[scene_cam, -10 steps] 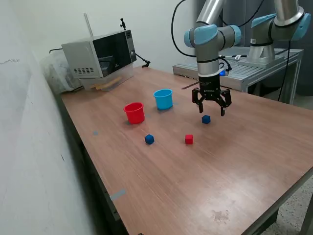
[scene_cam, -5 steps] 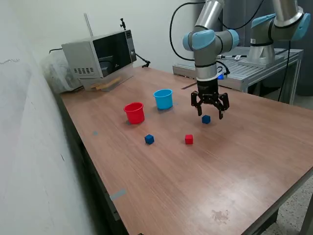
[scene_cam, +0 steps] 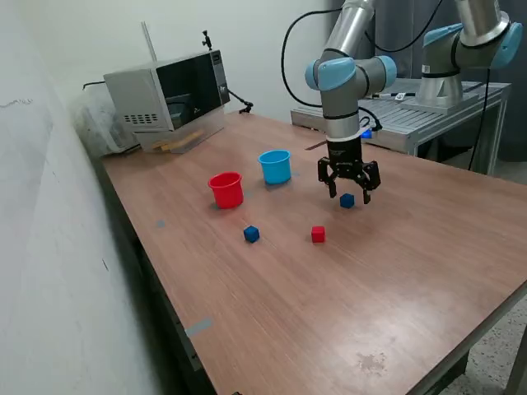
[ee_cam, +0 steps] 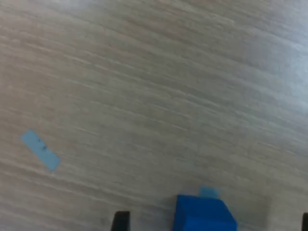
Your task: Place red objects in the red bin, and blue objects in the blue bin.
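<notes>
Blue cubes: two. One blue cube (scene_cam: 347, 200) sits on the surface between the spread fingers of the tool; the wrist view shows it (ee_cam: 204, 215) close up. The second blue cube (scene_cam: 251, 234) lies nearer the surface's front edge, below the red bin.
Red cubes: one visible, the red cube (scene_cam: 318, 234), just in front of the tool and well apart from both bins.
Bins: two, upright, side by side. The red bin (scene_cam: 226, 189) stands to the exterior view's left of the blue bin (scene_cam: 275, 166).
Tool: the tool (scene_cam: 349, 194) hangs low over the surface, fingers apart, straddling the blue cube without clamping it.
Surface: a wood-grain surface (scene_cam: 395, 271) with a small patch of blue tape (ee_cam: 40, 149) seen by the wrist camera.
Room: a microwave (scene_cam: 167, 88) at the far corner of the surface, a pale wall (scene_cam: 49, 247) along the exterior view's left, and a second robot arm (scene_cam: 465, 41) on a metal bench behind.
</notes>
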